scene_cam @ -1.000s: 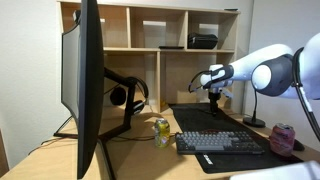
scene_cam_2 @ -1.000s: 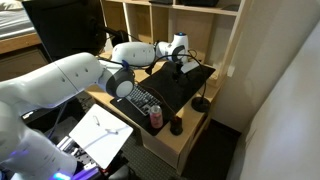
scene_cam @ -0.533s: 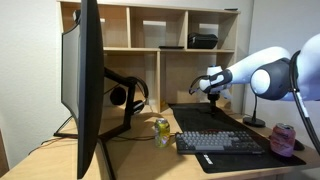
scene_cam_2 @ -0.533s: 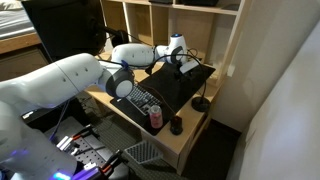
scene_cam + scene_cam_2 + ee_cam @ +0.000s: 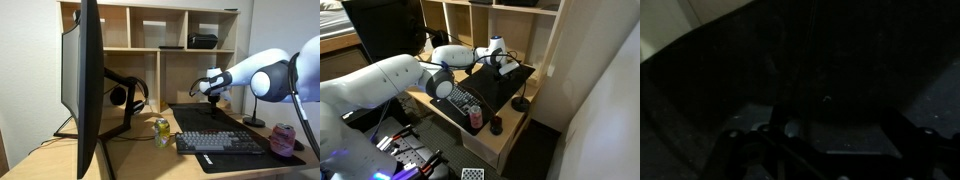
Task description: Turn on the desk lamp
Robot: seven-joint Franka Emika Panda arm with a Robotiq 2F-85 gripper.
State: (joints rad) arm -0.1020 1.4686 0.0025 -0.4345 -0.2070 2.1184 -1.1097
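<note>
Black desk lamp [image 5: 254, 122] shows in both exterior views; wrist view dark.

Here's an exterior view sitting low at table [image 5: 135, 155] height, tucked right beside the monitor [image 5: 90, 80], whose edge fills the foreground, looking across to the shelf [image 5: 150, 35] at the back. Now an exterior view from high up, peering down over the big white arm [image 5: 380, 85] onto the keyboard [image 5: 465, 100]. Both exterior views share that shelf, keyboard and arm, while the wrist view is jammed in close on something dark, hardly readable.
</note>
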